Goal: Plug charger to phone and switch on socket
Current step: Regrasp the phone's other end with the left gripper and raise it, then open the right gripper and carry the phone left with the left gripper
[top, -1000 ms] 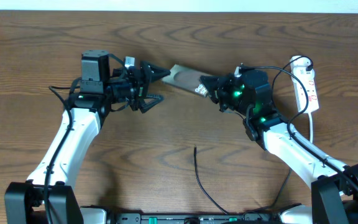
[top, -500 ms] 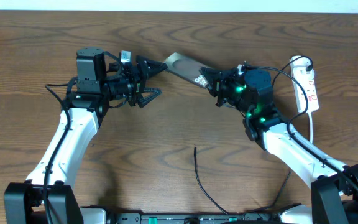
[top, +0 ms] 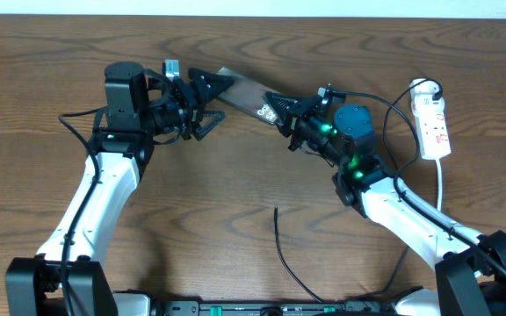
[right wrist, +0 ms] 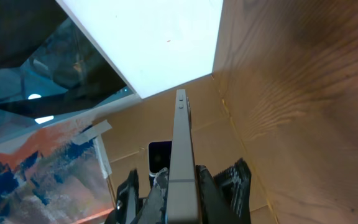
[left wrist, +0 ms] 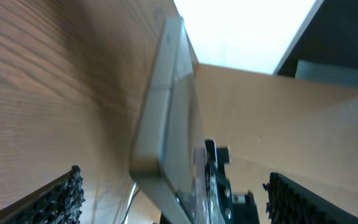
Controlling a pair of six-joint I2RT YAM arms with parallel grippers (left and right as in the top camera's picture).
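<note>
Overhead, near 12 o'clock: clamps the phone (top: 242, 90) by its lettered end in the right claw (top: 285, 112), pinched tight. Spreads the left claw (top: 221, 96) wide around the opposite end, gripping nothing. Shows the charger (top: 281, 247) lying at 6 o'clock and the socket (top: 433, 125) at 3 o'clock.

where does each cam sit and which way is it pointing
overhead: above the table, looking straight down; shows left arm with left gripper, right arm with right gripper, phone, socket, charger.
left wrist: on the left arm, rolled sideways, looking past open fingers at the phone's end.
right wrist: on the right arm, rolled sideways, looking along the phone clamped in its fingers.
shared: both wrist views show the phone edge-on, from opposite ends.
</note>
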